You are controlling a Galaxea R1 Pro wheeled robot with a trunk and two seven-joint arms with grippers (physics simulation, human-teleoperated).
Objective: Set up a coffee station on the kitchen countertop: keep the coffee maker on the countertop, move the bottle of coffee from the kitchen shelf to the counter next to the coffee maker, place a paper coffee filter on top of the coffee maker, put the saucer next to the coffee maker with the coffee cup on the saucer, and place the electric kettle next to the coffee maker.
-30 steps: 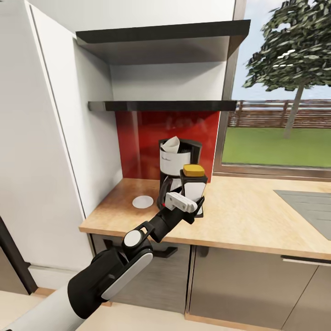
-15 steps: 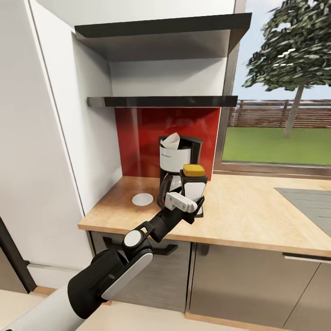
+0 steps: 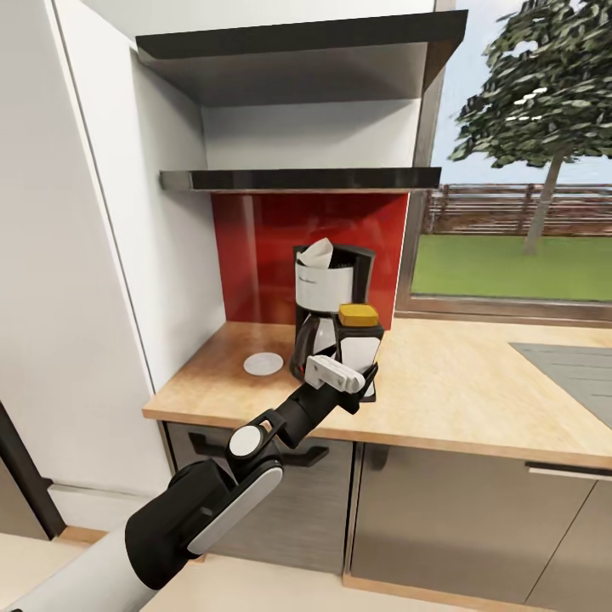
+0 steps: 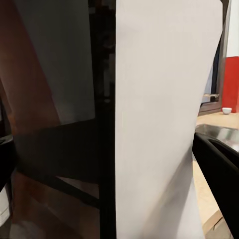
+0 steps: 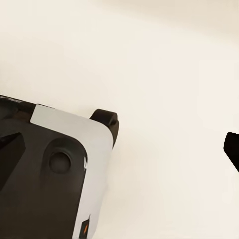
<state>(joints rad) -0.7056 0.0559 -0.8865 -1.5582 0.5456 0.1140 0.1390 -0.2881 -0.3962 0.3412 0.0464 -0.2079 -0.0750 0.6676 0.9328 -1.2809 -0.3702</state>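
the left pincer (image 3: 364,380) pinches the coffee bottle (image 3: 358,347) upright, just in front of the coffee maker (image 3: 327,314) on the tabletop (image 3: 459,387). a paper filter (image 3: 318,253) sits atop the machine. the saucer (image 3: 263,364) lies beside it, below the shelf (image 3: 297,178). right pincer state: cannot tell.
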